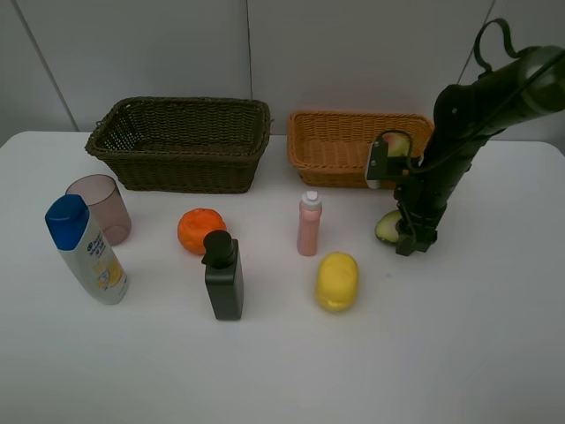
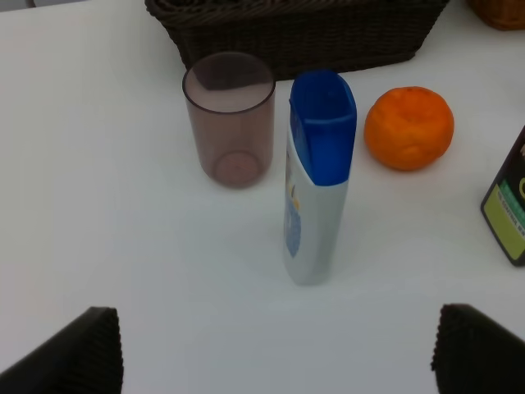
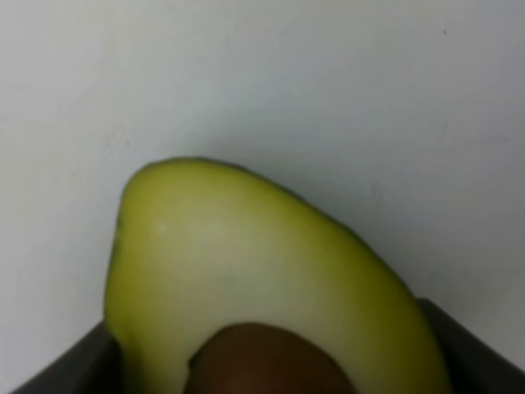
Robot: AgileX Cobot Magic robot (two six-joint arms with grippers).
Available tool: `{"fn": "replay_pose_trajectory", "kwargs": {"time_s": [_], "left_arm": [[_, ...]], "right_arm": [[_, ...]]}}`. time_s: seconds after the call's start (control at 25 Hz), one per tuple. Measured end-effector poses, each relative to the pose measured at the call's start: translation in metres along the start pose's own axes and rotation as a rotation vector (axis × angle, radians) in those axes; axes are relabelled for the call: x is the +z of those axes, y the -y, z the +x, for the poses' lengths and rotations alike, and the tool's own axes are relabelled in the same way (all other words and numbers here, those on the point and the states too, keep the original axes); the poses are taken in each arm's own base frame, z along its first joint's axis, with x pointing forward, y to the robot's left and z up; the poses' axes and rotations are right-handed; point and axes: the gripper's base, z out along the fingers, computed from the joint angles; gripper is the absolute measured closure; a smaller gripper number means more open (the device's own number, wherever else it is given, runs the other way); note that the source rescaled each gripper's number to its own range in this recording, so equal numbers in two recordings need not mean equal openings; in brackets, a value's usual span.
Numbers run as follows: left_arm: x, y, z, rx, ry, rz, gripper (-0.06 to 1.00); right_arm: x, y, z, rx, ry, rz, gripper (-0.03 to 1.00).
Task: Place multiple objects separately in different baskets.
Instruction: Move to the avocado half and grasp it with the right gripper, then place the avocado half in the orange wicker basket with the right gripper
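Found the halved avocado [image 1: 387, 227] on the white table [image 1: 494, 353], just in front of the right end of the light orange-tan basket [image 1: 331, 150], cut face up with the brown pit showing. Found the right gripper [image 1: 406, 238] down over it, tips at table level. In the right wrist view, saw the fruit filling the gap between the two dark fingers [image 3: 474, 349], one at each flank. Judged them closed against its sides, though the close, blurred view left true contact unsure. Saw the fruit resting on the table.

Traced the right arm [image 1: 463, 124] from the upper right corner of the high view, slanting down and leftward, then dropping steeply to the wrist, gripper pointed at the table. Noted a green-red pear [image 1: 397, 144] lying in the light basket, behind the wrist camera.

Saw the left gripper [image 2: 275, 353] only in its own wrist view, fingers spread wide with bare table between them. Ahead of it, found the white blue-capped bottle [image 2: 316, 176] upright, the translucent mauve cup [image 2: 230, 119] just beside it, the orange [image 2: 408, 127] on the bottle's other side, and the dark brown-green basket [image 2: 295, 33] beyond.

Mid-table in the high view, noted the pink bottle [image 1: 309, 224] and black pump bottle [image 1: 223, 276] upright and apart, the yellow lemon [image 1: 337, 281] near the pink bottle.
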Motion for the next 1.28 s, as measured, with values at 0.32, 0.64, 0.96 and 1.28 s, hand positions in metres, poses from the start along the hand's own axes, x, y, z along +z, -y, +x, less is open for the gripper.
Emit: {"fn": "replay_pose_trajectory", "kwargs": {"time_s": [0.32,0.64,0.96,1.28], "left_arm": [[0.0,0.0,0.0,0.0,0.0,0.0,-0.05],[0.0,0.0,0.0,0.0,0.0,0.0,-0.05],[0.0,0.0,0.0,0.0,0.0,0.0,-0.05],[0.0,0.0,0.0,0.0,0.0,0.0,-0.05]], "right_arm": [[0.0,0.0,0.0,0.0,0.0,0.0,0.51],[0.0,0.0,0.0,0.0,0.0,0.0,0.51],[-0.009,-0.001,0.001,0.004,-0.001,-0.007,0.51],[-0.032,-0.008,0.003,0.021,-0.007,-0.05,0.51]]}}
